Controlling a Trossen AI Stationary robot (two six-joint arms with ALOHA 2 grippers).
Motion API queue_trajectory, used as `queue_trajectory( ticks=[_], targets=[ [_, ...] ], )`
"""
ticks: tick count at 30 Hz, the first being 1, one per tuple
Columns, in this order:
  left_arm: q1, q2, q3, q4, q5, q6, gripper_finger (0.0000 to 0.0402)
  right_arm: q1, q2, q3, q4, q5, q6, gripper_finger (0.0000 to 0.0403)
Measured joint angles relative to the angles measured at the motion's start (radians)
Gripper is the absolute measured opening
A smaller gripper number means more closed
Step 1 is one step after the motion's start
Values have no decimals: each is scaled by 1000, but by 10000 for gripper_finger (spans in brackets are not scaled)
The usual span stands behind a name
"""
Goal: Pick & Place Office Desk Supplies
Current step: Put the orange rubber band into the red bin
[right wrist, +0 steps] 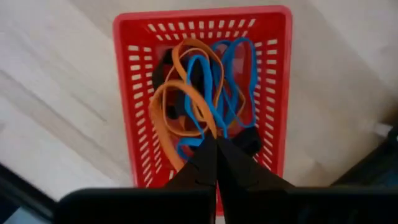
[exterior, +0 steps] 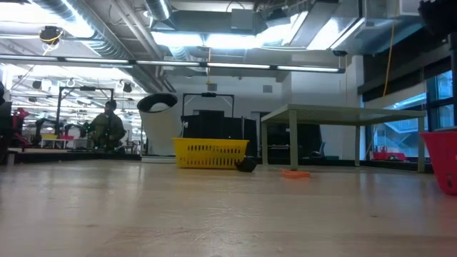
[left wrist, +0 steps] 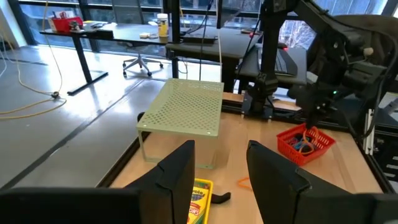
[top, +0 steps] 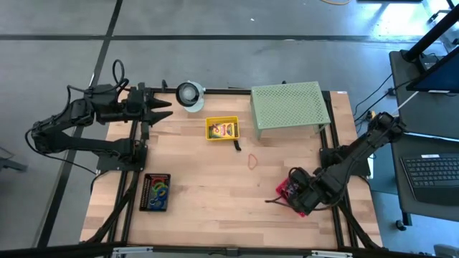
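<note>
My right gripper (right wrist: 216,142) is shut and points down into the red basket (top: 289,192) at the table's near right. The basket (right wrist: 140,93) holds orange and blue rubber bands (right wrist: 186,106) and black clips (right wrist: 250,140). My left gripper (left wrist: 221,147) hovers open at the far left (top: 162,109) and touches nothing. A crayon box (top: 224,130) lies in the yellow basket (top: 209,123). Another black clip (top: 237,146) and an orange rubber band (top: 252,160) lie on the wood. More bands sit in the black tray (top: 155,192). My right gripper comes from above, pointing down, and its shut fingertips (right wrist: 208,155) meet where an orange strand (right wrist: 208,124) and a blue strand (right wrist: 200,112) run together. It seems to pinch a band there at the very tips. The rest of the loops lies slack in the red basket.
The pale green perforated stand (top: 288,106) stands at the far right, with the white-and-grey lamp-like thing at the far middle. Bare wood lies between the black tray and the red basket. A person (exterior: 107,125) shows in the room beyond the table.
</note>
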Motion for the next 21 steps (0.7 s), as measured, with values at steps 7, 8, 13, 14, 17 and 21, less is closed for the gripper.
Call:
queue_trajectory(
  ticks=[7, 8, 13, 14, 17, 21],
  targets=[
    [0, 0, 0, 0, 0, 0, 141, -1, 0, -61, 68, -5, 12, 0],
    [0, 0, 0, 0, 0, 0, 141, -1, 0, -65, 74, -7, 17, 0],
    [0, 0, 0, 0, 0, 0, 141, -1, 0, -73, 100, -7, 23, 0],
    [0, 0, 0, 0, 0, 0, 141, -1, 0, -73, 101, -7, 25, 0],
    [0, 0, 0, 0, 1, -1, 141, -1, 0, -73, 102, -1, 26, 0],
    [0, 0, 0, 0, 1, -1, 141, -1, 0, -73, 99, 20, 25, 0]
  ],
)
